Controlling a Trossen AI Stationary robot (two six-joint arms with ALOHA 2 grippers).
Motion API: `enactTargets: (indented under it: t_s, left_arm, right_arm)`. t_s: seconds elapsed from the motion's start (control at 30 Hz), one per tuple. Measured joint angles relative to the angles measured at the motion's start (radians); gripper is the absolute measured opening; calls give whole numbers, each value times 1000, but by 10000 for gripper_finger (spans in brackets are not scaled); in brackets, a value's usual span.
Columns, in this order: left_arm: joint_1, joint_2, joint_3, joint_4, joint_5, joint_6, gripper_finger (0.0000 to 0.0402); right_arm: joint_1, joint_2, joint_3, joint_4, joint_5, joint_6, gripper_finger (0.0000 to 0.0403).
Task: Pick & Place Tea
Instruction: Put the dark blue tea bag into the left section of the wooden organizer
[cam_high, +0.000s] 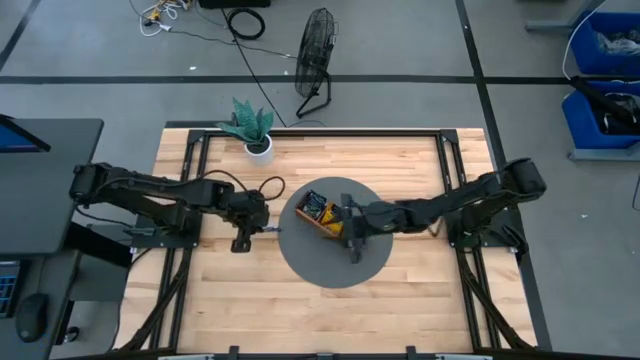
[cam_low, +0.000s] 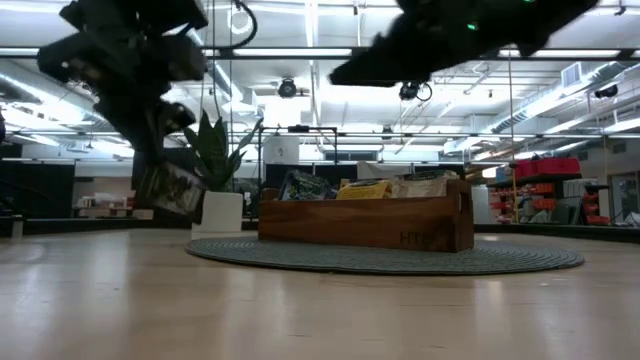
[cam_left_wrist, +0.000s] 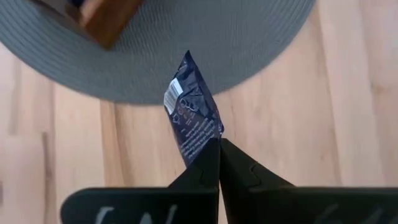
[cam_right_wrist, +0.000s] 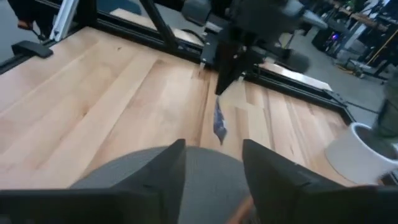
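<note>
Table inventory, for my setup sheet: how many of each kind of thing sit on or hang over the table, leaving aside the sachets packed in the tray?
Round grey mat: 1
Wooden tray: 1
Potted plant: 1
Dark blue sachet pinched in the shut left tool: 1
Total: 4

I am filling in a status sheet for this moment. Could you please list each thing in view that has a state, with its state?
Left gripper: shut on the dark blue sachet, beside the mat.
Dark blue sachet: pinched at one corner, hanging in the air.
Right gripper: open, empty, over the grey mat.
Wooden tray: on the mat, sachets standing in it.
Grey mat: flat on the table.
Potted plant: upright.
</note>
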Motion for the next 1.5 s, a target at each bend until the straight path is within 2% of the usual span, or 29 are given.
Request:
enactTargets:
  t_s: [0.2,0.5,0.77,1.03,1.27,1.5]
  left_arm:
    - [0,-1,84,-30,1,39,1]
    - [0,0,142,-34,2,81,1]
    - [0,0,173,-35,2,106,1]
    - [0,0,173,-22,2,118,1]
    - [3,0,174,4,1,144,1]
    - [3,0,174,24,2,161,1]
  right_arm:
    - [-16,128,201,-175,-1,-1,205]
    - [-59,253,409,-347,-13,-21,208]
    - [-80,333,529,-406,-53,-21,208]
    - [-100,356,588,-464,-82,24,208]
    - [-104,380,591,-450,-115,57,208]
    - [-107,400,590,-423,-97,64,197]
